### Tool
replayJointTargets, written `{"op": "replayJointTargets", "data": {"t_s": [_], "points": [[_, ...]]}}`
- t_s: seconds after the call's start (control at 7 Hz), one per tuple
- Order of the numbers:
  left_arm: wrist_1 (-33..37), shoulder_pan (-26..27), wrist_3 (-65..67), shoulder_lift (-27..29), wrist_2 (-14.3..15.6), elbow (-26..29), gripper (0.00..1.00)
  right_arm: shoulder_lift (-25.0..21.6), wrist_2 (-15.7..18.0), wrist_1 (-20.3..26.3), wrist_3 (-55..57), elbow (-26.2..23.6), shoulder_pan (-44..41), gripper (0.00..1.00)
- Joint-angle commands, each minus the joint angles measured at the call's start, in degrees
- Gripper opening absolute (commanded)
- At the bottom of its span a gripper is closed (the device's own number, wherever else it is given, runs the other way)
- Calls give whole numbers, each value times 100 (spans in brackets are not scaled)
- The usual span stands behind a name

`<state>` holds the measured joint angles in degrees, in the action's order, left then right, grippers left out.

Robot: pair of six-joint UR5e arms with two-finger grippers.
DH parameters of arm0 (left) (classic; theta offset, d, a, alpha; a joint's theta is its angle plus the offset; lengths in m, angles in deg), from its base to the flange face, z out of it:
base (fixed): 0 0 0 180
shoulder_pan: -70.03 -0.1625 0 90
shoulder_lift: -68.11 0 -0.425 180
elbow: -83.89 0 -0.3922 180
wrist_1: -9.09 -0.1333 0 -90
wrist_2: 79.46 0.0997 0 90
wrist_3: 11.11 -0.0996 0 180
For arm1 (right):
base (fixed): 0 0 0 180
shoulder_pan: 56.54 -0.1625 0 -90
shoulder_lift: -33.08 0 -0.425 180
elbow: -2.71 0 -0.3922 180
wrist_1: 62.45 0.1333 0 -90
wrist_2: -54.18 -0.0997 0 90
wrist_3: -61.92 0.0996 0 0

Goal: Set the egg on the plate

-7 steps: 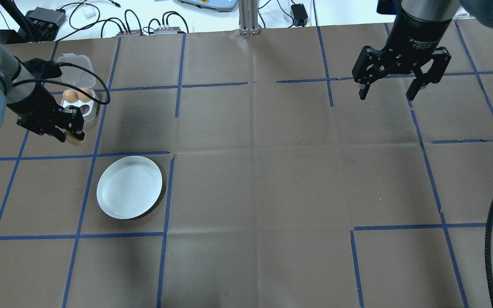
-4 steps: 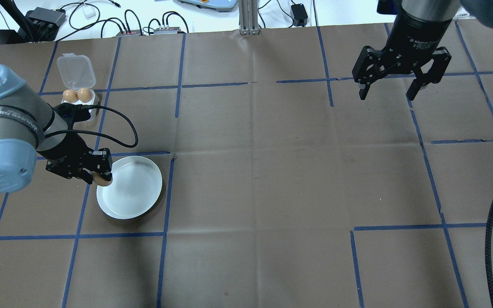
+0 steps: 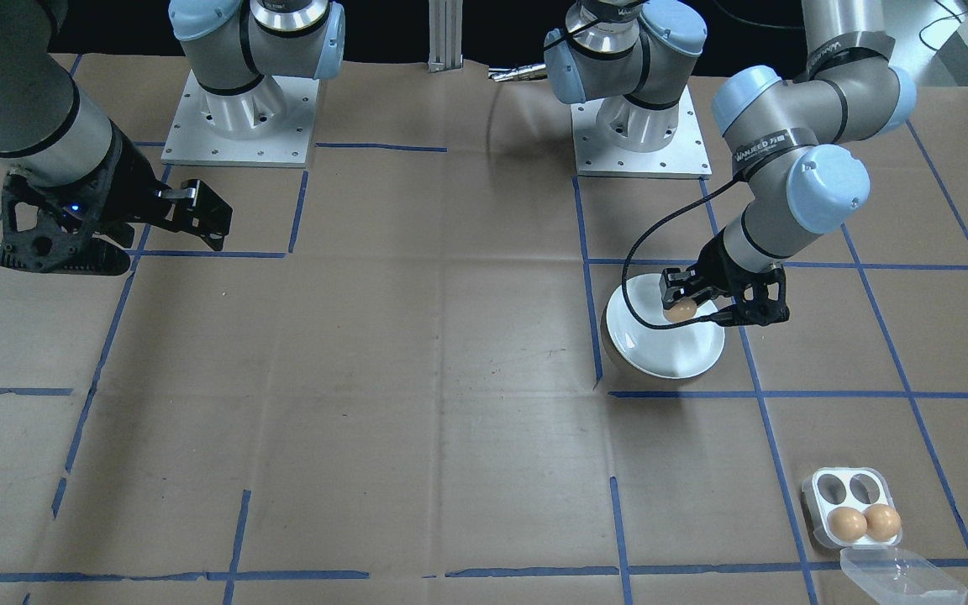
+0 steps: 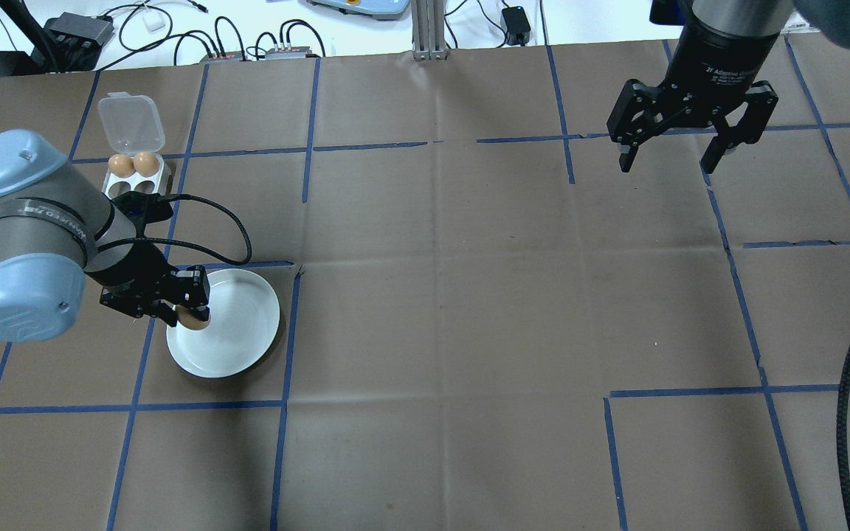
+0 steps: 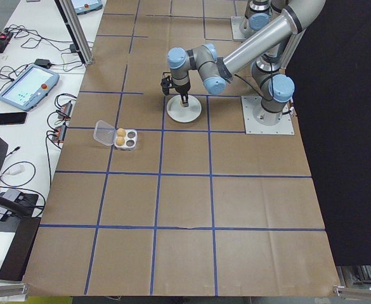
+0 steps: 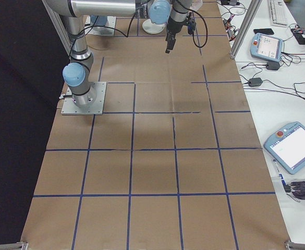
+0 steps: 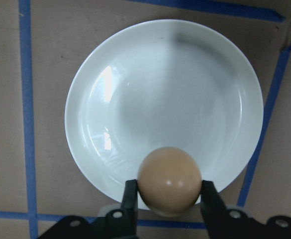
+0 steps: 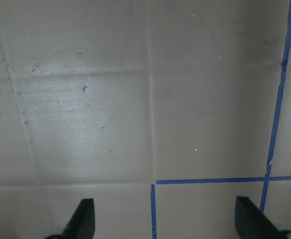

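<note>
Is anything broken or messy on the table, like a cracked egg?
Nothing stands out. The egg in the left gripper looks whole above the plate, and two eggs sit neatly in the egg box.

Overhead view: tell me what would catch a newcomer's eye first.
The left gripper holds a smooth brown egg clamped between its black fingers over the near-left edge of the round white shallow plate. Behind it, the small clear-plastic egg box sits open with two more brown eggs in its back row. Far across the brown paper table, the right gripper hangs open and empty.
</note>
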<state>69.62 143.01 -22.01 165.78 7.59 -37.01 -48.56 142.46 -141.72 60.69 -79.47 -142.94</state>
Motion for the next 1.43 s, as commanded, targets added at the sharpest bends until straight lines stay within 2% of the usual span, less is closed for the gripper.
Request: {"op": "replayJointTargets", "data": {"t_s": [0.0, 0.29, 0.57, 0.71, 0.86, 1.0, 1.29], "points": [[-209, 5, -52, 235, 14, -4, 29, -1, 5, 0, 0, 0, 0, 100], [-209, 5, -52, 244, 14, 14, 95, 8, 5, 0, 0, 0, 0, 100], [-148, 31, -52, -123, 49, 171, 99, 8, -4, 0, 0, 0, 0, 100], [183, 32, -52, -473, 49, 477, 100, -1, -4, 0, 0, 0, 0, 100], [935, 40, -52, -729, 49, 976, 100, 8, 5, 0, 0, 0, 0, 100], [1412, 40, -43, -819, 57, 1477, 100, -1, -4, 0, 0, 0, 0, 100], [1461, -30, -87, -401, 75, 2181, 100, 8, -4, 0, 0, 0, 0, 100]]}}
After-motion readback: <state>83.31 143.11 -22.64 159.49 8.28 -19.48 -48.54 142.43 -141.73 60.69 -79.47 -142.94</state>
